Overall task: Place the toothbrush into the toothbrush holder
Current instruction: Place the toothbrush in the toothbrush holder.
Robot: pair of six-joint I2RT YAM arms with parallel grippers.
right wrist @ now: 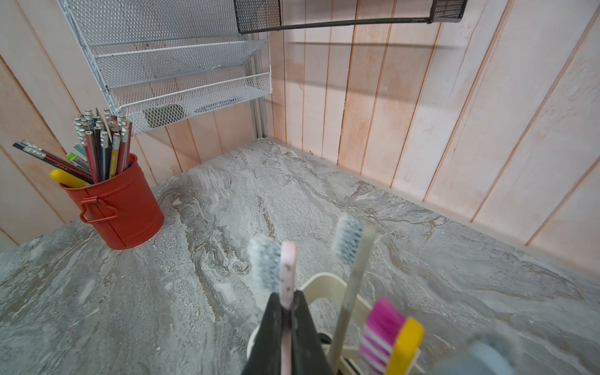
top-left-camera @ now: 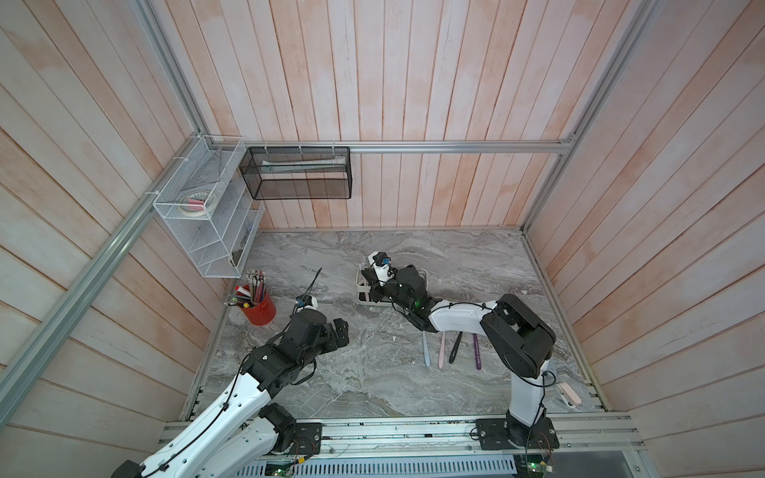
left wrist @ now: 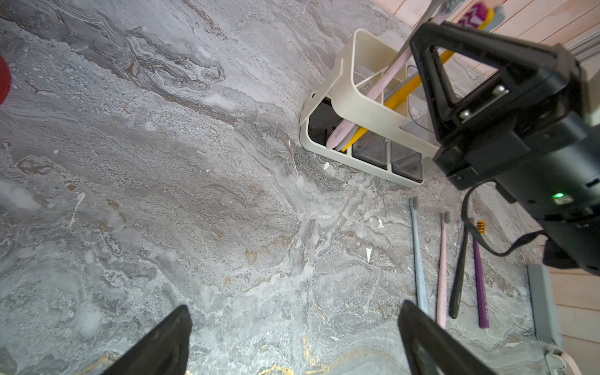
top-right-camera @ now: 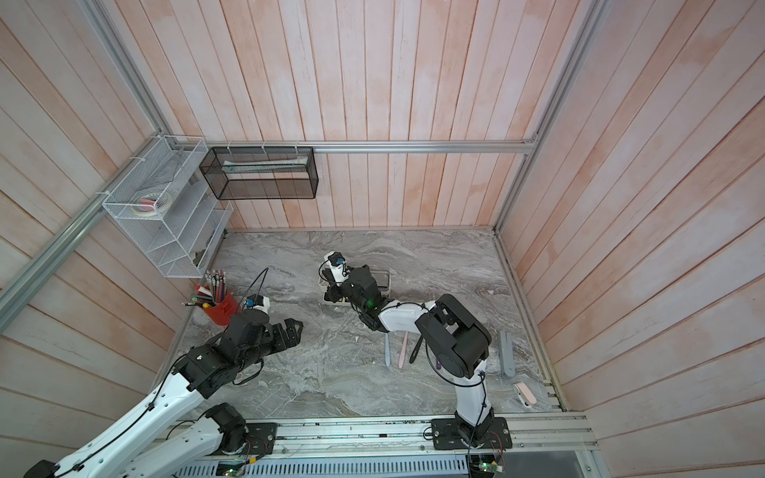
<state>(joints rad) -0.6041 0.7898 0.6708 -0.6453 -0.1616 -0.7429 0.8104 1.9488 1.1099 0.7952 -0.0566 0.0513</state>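
Walls: pale pink-washed wooden plank walls (top-left-camera: 414,82) are closing in three sides.
Floor: a grey veined marble-look surface (top-left-camera: 352,380) is lying flat between them.
Frame: silver aluminium rails (top-left-camera: 455,147) are running along the walls.
Storage: a white wire-mesh tiered rack (top-left-camera: 207,215) and a black mesh basket (top-left-camera: 298,174) are hanging from the rails by one far corner.
Light: soft, even light is falling, and the basket is casting a faint shadow.

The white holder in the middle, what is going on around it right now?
The right gripper is shut on a pink toothbrush just below its head, and the handle's lower end is already down in the slotted end of the toothbrush holder, beside a yellow toothbrush. It has not let go. The left gripper is open and holds nothing, above the marble table. Four more toothbrushes lie flat on the table.
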